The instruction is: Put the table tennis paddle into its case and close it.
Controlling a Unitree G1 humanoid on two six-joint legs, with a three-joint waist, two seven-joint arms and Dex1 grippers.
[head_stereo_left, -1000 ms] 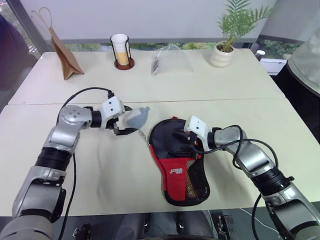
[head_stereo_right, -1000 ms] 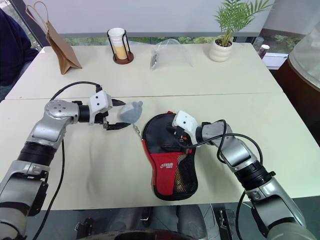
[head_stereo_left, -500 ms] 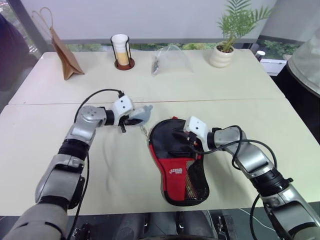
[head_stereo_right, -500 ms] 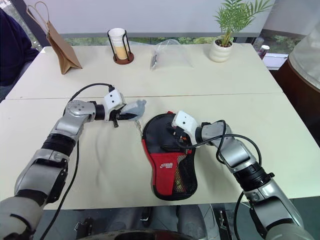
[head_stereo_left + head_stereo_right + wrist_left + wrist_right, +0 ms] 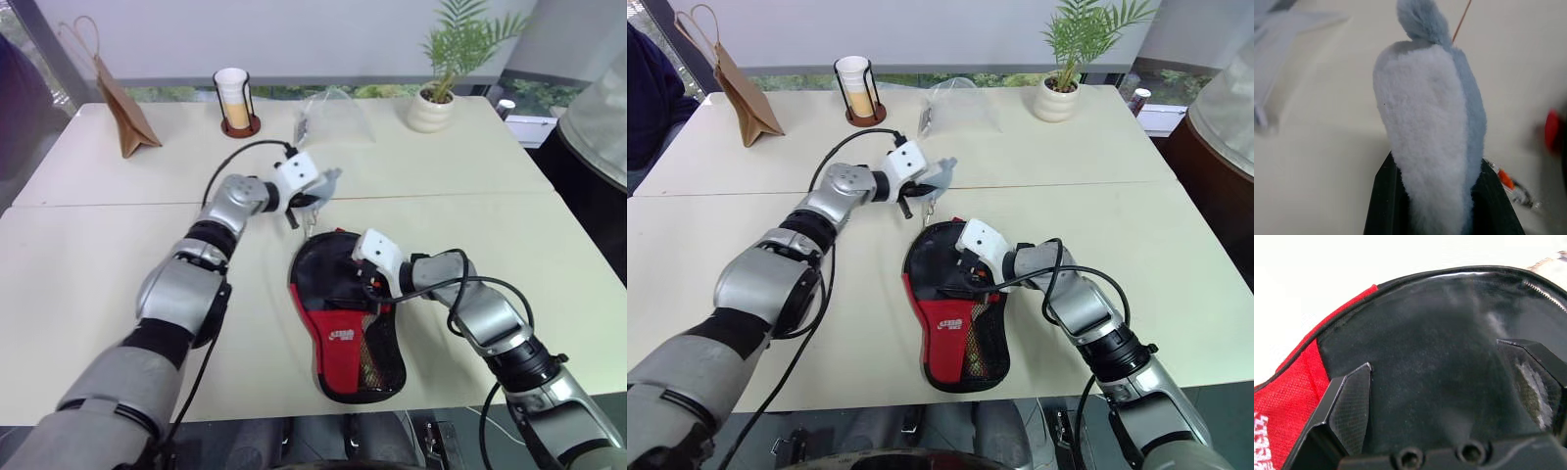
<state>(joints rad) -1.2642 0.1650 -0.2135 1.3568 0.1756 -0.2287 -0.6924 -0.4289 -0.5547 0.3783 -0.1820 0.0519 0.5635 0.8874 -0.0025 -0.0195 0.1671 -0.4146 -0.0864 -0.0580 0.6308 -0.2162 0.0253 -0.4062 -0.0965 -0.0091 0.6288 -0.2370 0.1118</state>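
From the head camera, your left gripper [image 5: 315, 193] sits beyond the case [image 5: 348, 313], which lies flat on the table [image 5: 88, 284]. The left wrist view shows it clamped on the grey fuzzy charm [image 5: 1430, 132]. The right wrist view shows your right gripper [image 5: 1449, 396] spread wide over the case's black top.

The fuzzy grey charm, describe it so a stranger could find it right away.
On the near cream table, just beyond the rounded top of the black and red case, the left gripper is shut on the fuzzy grey charm. It is the one soft, pale blue-grey thing there.
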